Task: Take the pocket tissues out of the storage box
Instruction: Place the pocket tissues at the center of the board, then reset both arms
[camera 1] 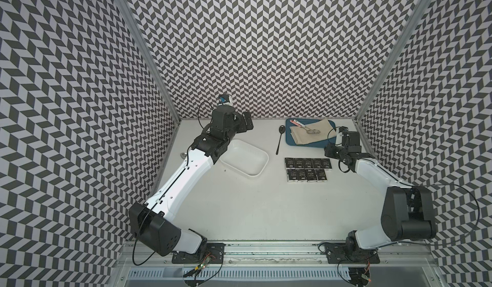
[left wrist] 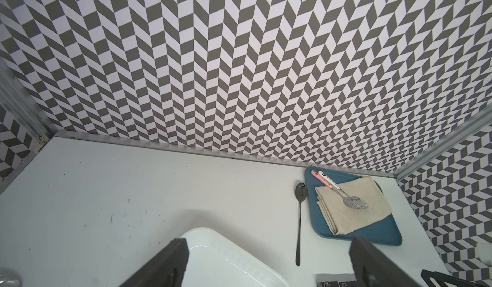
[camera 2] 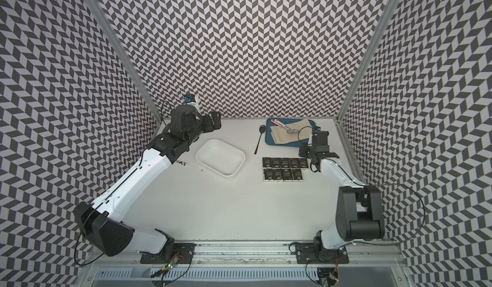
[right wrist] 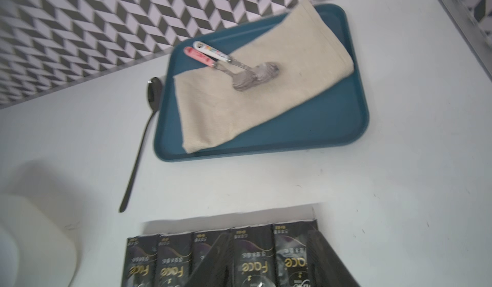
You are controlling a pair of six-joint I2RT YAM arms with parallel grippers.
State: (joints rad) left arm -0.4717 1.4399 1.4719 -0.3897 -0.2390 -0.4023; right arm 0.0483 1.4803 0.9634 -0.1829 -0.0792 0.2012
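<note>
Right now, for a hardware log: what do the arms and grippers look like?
The left arm and right arm have white link shells, black joints and thin black looping cables. The left gripper and right gripper are black, with flat textured fingers.

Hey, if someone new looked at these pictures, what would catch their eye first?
The black-and-white chevron walls all around grab attention first. Then nine glossy black pocket tissue packets in two neat rows on the white table, right of the empty white plastic tub. At the back right, a blue tray holds a folded beige cloth.
</note>
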